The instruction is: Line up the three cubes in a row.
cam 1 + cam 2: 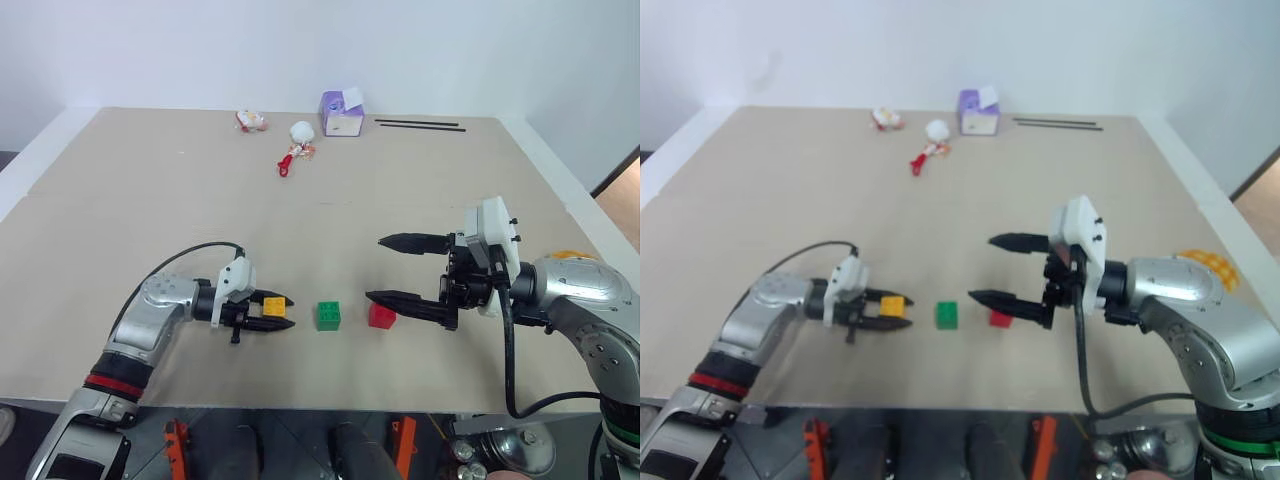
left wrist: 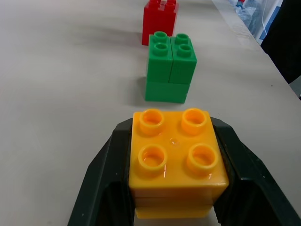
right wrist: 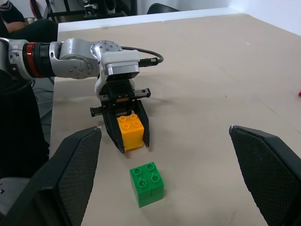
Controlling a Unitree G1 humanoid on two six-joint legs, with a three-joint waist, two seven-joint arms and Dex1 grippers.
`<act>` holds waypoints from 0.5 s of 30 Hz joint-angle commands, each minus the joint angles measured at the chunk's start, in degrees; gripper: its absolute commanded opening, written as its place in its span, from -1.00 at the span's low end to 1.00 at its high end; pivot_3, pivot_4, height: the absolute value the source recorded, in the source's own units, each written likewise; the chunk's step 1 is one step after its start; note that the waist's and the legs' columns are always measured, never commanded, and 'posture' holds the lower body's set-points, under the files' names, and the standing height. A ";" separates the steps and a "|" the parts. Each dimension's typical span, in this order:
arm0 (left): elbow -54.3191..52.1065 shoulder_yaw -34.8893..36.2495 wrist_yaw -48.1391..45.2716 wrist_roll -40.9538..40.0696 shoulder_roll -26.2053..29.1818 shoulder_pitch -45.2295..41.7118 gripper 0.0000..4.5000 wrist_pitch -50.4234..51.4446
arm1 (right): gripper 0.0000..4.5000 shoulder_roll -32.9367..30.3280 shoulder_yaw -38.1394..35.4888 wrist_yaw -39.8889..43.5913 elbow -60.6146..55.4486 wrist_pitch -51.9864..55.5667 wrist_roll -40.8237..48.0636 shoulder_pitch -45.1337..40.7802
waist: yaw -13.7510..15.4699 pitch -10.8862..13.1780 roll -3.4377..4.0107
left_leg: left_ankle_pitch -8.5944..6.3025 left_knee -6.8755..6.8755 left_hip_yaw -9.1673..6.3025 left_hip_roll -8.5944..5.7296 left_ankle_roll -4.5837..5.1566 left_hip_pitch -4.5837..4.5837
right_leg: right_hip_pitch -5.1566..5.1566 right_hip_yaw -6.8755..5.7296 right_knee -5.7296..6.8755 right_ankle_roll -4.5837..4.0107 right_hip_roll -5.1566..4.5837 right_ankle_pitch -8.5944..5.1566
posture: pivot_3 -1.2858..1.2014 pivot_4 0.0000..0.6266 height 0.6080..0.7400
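A broad beige worktop [image 1: 150, 200] fills the scene, matte and plain, with a faint seam running across its middle. It sits in a pale room: a white wall rises behind the far edge, and a white border frames the left and right sides.

Near the front edge, three small studded cubes sit in a line. The yellow-orange cube [image 1: 274, 306] is on the left, clamped between the two black fingers of the left gripper [image 1: 272, 312], which points sideways toward the other cubes. The green cube [image 1: 328, 315] stands just beside it, with a small gap between them. The red cube [image 1: 381, 316] comes next on the right, also slightly apart. All three rest on the worktop with studs up.

The right gripper [image 1: 392, 270] hovers to the right of the red cube, its fingers spread wide and holding nothing; its lower finger reaches close to the red cube.

Along the far edge lie a purple-and-white box [image 1: 341, 112], a small white-and-red toy [image 1: 297, 145] near it, another small item [image 1: 251, 121] to the left, and two thin black rods [image 1: 420, 125] to the right.
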 commanded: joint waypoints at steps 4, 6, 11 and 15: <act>-0.66 -0.14 -0.81 0.50 -0.33 1.27 -0.38 -1.43 | 1.00 -0.44 0.03 -0.28 -0.84 -0.66 0.28 -1.54 | 0.01 0.00 0.00 | 0.00 -0.01 -0.01 0.00 0.00 0.00 | 0.00 0.00 0.00 0.00 0.00 0.00 | 0.03 -0.52 1.00; -0.39 -0.18 -0.96 0.49 -0.43 1.29 -0.38 -1.47 | 1.00 -0.30 0.37 -0.29 -0.75 -0.65 0.19 -1.81 | 0.01 0.00 0.00 | 0.00 0.00 -0.01 0.00 0.00 0.00 | 0.00 -0.01 0.00 0.00 0.00 0.00 | 0.03 -0.52 1.00; 0.33 -0.38 -1.39 0.53 -0.61 0.73 -0.38 -1.48 | 1.00 -0.22 0.89 -0.56 -0.72 -0.65 0.19 -2.25 | 0.01 0.00 0.00 | 0.00 0.01 -0.01 0.00 0.00 0.01 | 0.01 -0.01 0.00 0.00 0.00 0.00 | 0.03 -0.52 1.00; 0.93 -0.57 -1.93 0.59 -0.77 0.14 0.08 -1.53 | 1.00 -0.50 0.75 -0.55 -0.67 -0.71 0.34 -2.13 | 0.01 0.00 0.00 | 0.00 0.01 -0.01 0.00 0.00 0.02 | 0.02 -0.01 0.00 0.00 0.00 0.00 | 0.03 -0.52 1.00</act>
